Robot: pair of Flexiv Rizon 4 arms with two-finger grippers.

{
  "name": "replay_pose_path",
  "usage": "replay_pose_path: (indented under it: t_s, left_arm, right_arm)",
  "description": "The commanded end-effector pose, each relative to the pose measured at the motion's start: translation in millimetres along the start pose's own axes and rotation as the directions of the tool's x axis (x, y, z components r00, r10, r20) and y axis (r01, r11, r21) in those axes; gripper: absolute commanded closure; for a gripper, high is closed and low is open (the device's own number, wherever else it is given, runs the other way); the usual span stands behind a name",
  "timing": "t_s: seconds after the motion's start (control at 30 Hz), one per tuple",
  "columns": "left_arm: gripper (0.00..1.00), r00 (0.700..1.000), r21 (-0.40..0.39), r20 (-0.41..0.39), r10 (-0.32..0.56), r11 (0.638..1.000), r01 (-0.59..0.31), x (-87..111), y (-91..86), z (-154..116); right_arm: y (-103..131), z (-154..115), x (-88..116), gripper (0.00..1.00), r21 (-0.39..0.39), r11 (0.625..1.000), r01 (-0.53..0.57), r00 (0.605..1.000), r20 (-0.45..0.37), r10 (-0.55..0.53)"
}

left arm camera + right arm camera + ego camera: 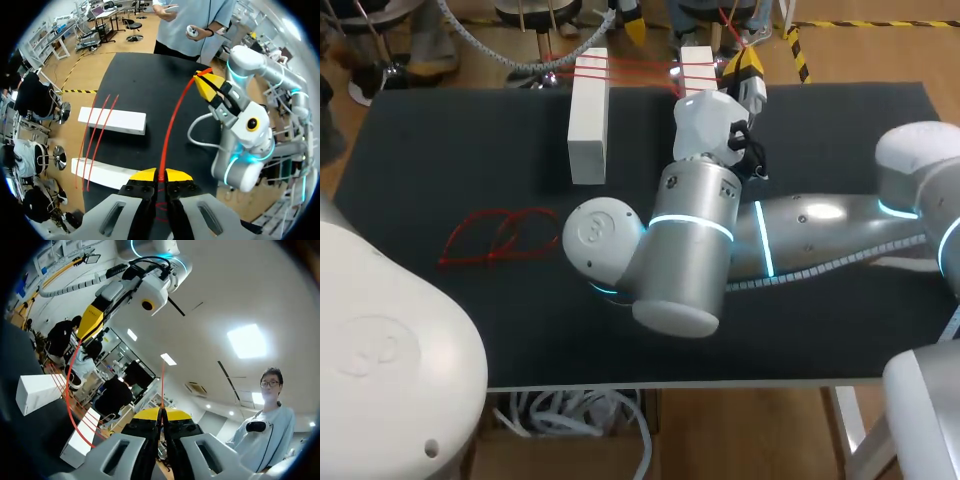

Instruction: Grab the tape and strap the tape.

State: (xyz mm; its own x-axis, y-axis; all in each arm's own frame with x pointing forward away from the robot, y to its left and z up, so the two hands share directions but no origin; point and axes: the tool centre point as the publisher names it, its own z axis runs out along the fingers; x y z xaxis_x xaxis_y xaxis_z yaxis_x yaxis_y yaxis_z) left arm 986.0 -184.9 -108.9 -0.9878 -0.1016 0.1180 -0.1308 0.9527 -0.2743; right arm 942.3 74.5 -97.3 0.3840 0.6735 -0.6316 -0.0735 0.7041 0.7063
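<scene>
Two white blocks (588, 115) (697, 68) stand at the back of the black table, with several red tape strands (640, 68) stretched between them. My right gripper (748, 68) is beside the right block, shut on the red tape (161, 390). My left gripper (161, 176) hangs beyond the far edge (633, 25), shut on the same red tape (172, 125), which runs in a curve from it to the right gripper (205, 82). Seen from the left wrist, both blocks (112, 120) (102, 172) lie below, crossed by red strands (97, 135). In the right wrist view the left gripper (90, 320) is up ahead.
Loose loops of red tape (495, 238) lie on the table's left half. My right arm's elbow and forearm (690, 250) stretch across the middle of the black table (420, 150). The left arm's white base (380, 350) fills the near left corner.
</scene>
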Motion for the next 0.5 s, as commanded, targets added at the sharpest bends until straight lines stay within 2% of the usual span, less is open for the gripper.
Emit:
replay_pose_path:
  t_s: [0.03, 0.23, 0.37, 0.4, 0.5]
  left_arm:
    - [1.0, 1.0, -0.003, -0.001, 0.0, 1.0, 0.0, 0.0, -0.3, -1]
    - [1.0, 1.0, -0.003, -0.001, 0.0, 1.0, 0.0, 0.0, -0.3, -1]
    - [1.0, 1.0, -0.003, -0.001, 0.0, 1.0, 0.0, 0.0, -0.3, -1]
    - [1.0, 1.0, -0.003, -0.001, 0.0, 1.0, 0.0, 0.0, -0.3, -1]
    - [1.0, 1.0, -0.003, -0.001, 0.0, 1.0, 0.0, 0.0, -0.3, -1]
  right_arm:
    - [3, 2, -6, 1.0, -0.061, 0.994, 0.095, 0.995, -0.019, -0.096]
    - [16, 15, 1, 1.0, -0.115, 0.956, 0.27, 0.957, -0.077, -0.28]
    - [20, 25, 3, 1.0, -0.134, 0.931, 0.339, 0.928, -0.112, -0.354]
    - [21, 27, 4, 1.0, -0.147, 0.915, 0.377, 0.908, -0.137, -0.396]
    - [24, 32, 7, 1.0, -0.155, 0.9, 0.407, 0.887, -0.167, -0.43]
